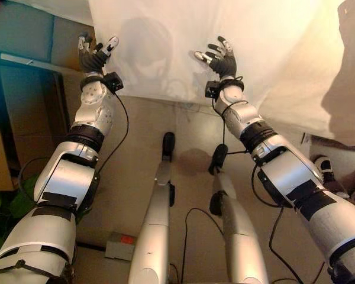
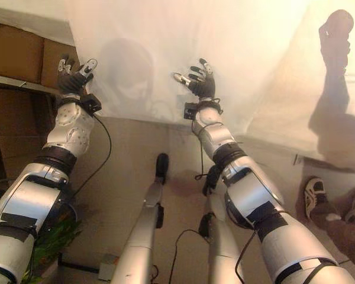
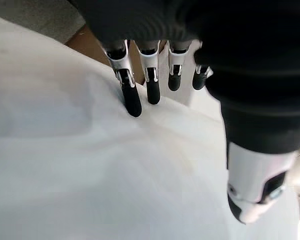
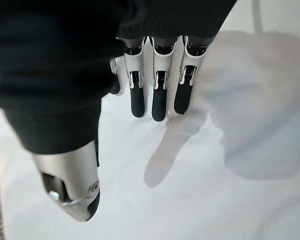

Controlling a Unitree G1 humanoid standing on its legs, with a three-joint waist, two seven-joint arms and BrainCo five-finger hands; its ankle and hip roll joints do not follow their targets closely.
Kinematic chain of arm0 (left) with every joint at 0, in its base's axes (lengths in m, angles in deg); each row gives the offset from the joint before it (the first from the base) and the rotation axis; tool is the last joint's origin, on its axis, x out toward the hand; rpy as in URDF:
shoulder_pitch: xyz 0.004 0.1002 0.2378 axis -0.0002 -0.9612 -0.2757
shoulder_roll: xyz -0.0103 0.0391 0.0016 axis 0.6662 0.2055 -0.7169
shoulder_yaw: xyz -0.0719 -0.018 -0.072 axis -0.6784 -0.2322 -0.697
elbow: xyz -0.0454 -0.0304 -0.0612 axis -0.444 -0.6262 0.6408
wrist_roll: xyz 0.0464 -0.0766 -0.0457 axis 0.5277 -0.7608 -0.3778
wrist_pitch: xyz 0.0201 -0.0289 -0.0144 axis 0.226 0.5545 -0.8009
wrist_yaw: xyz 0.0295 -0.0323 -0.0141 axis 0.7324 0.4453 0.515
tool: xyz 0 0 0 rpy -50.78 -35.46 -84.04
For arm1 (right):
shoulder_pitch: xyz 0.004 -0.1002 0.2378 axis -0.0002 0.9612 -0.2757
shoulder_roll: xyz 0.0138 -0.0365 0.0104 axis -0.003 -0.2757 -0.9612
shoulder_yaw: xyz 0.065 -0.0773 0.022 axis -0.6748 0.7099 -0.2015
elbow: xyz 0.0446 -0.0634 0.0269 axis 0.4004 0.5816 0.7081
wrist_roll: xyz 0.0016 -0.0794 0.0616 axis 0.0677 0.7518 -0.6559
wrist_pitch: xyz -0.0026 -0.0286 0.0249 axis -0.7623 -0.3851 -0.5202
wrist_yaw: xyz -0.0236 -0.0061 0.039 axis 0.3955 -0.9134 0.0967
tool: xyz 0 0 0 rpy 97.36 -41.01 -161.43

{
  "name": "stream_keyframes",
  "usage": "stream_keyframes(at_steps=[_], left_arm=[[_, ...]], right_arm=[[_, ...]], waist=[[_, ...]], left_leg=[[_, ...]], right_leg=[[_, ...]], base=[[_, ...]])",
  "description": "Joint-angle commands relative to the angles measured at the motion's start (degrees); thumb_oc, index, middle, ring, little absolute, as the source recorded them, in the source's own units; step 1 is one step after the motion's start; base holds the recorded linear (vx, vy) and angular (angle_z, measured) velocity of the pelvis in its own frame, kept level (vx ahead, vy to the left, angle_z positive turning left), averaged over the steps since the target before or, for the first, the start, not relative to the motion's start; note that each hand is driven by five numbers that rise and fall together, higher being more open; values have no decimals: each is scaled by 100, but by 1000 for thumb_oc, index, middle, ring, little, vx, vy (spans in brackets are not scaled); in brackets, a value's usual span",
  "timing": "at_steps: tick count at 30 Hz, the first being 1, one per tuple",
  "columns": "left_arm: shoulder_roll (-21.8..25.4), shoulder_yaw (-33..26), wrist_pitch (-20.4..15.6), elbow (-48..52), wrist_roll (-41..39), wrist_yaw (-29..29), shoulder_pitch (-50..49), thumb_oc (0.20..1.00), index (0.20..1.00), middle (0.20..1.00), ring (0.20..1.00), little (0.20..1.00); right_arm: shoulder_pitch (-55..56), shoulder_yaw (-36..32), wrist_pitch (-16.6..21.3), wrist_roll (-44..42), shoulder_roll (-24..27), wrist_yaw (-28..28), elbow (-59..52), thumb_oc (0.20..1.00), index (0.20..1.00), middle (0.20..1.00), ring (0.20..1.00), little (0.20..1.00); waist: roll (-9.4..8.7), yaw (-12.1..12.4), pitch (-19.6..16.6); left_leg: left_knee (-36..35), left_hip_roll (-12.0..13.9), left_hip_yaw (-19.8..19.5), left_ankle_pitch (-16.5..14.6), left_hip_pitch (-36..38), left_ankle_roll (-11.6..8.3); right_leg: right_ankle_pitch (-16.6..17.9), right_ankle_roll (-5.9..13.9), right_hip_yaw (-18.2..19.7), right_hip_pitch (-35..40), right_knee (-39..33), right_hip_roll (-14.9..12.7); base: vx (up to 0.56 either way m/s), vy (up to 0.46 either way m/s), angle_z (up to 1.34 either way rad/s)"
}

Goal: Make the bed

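White sheet [image 1: 225, 41] ahead, left hand [image 1: 93, 58] and right hand [image 1: 222, 59] spread, empty, wrist views show fingertips [image 3: 134, 102] touching.

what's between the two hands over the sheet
Just bare white sheet, with a soft shadow on it, lies between the left hand and right hand; the left eye view shows it.

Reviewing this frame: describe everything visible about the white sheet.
The white sheet is thin, plain fabric, softly wrinkled, hanging over the bed's edge down to the floor. Shadows fall across it. Both robot hands reach toward it with straight fingers: the left robot hand near its left edge, fingertips apparently touching the fabric, and the right robot hand over its middle. Neither grips it.
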Motion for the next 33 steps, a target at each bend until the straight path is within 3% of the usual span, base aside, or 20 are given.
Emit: stream_keyframes(at_steps=[1,3,4,13,22,26,28,29,30,33], left_arm=[[200,-106,75,-358,386,-32,76,1000,1000,1000,1000,1000],[227,-140,115,-402,408,-24,2,1000,1000,1000,1000,1000],[239,-178,122,-402,422,-8,-39,1000,1000,1000,1000,1000],[484,-751,368,-885,1094,388,-825,1000,1000,1000,1000,1000],[205,-1769,402,-675,1527,897,-2565,1000,1000,1000,1000,1000],[26,-2193,404,-777,1493,819,-3456,1000,1000,1000,1000,1000],[-108,-2332,455,-975,1477,626,-3859,1000,1000,1000,1000,1000],[-171,-2347,498,-1059,1548,554,-3999,1000,1000,1000,1000,1000],[-244,-2348,510,-1113,1620,471,-4154,1000,1000,1000,1000,1000],[-473,-2371,582,-1259,1814,122,-4723,1000,1000,1000,1000,1000]], right_arm=[[113,5,-71,341,72,228,122,1000,1000,1000,1000,1000],[217,-22,-91,389,62,254,109,1000,1000,1000,1000,1000],[245,-46,-103,420,83,289,96,1000,1000,1000,1000,1000],[951,-493,-142,655,223,587,-5,1000,1000,1000,1000,1000],[2049,-1436,41,524,357,1051,-322,1000,1000,1000,1000,1000],[2531,-1695,-58,674,462,1070,-225,1000,1000,1000,1000,1000],[2766,-1819,-118,707,557,1021,-51,1000,1000,1000,1000,1000],[2870,-1860,-169,750,579,985,25,1000,1000,1000,1000,1000],[2995,-1866,-213,848,627,934,84,1000,1000,1000,1000,1000],[3547,-1826,-391,1315,755,671,159,1000,1000,1000,1000,1000]], waist=[[-115,-58,-16],[-100,-73,-16],[-117,-112,-16],[-166,-204,-16],[-119,-214,-16],[-40,-176,-16],[-15,-198,-16],[18,-177,-16],[25,-204,-16],[78,-201,-16]], left_leg=[[865,-537,350,-998,-326,43],[876,-512,330,-1155,-212,18],[893,-545,396,-1020,-331,48],[916,-514,528,-1078,-168,78],[888,-467,631,-1120,136,93],[951,-427,629,-1335,457,76],[933,-448,721,-1233,604,110],[927,-419,676,-1367,786,81],[878,-451,753,-1213,811,112],[751,-445,786,-1175,1247,121]], right_leg=[[249,654,146,54,-518,-298],[152,698,216,135,-493,-263],[243,653,177,24,-479,-307],[245,662,180,92,-434,-318],[173,630,139,302,-371,-326],[24,659,198,564,-314,-267],[72,603,170,656,-293,-295],[-43,643,218,807,-263,-255],[41,594,183,806,-262,-295],[-80,571,171,1141,-172,-283]], base=[[-11,27,-6],[21,10,-1],[-73,27,1],[-15,3,-2],[-11,-15,-9],[38,-19,-4],[-19,-24,-7],[-59,-11,-14],[-15,-22,-14],[-29,-45,-10]])
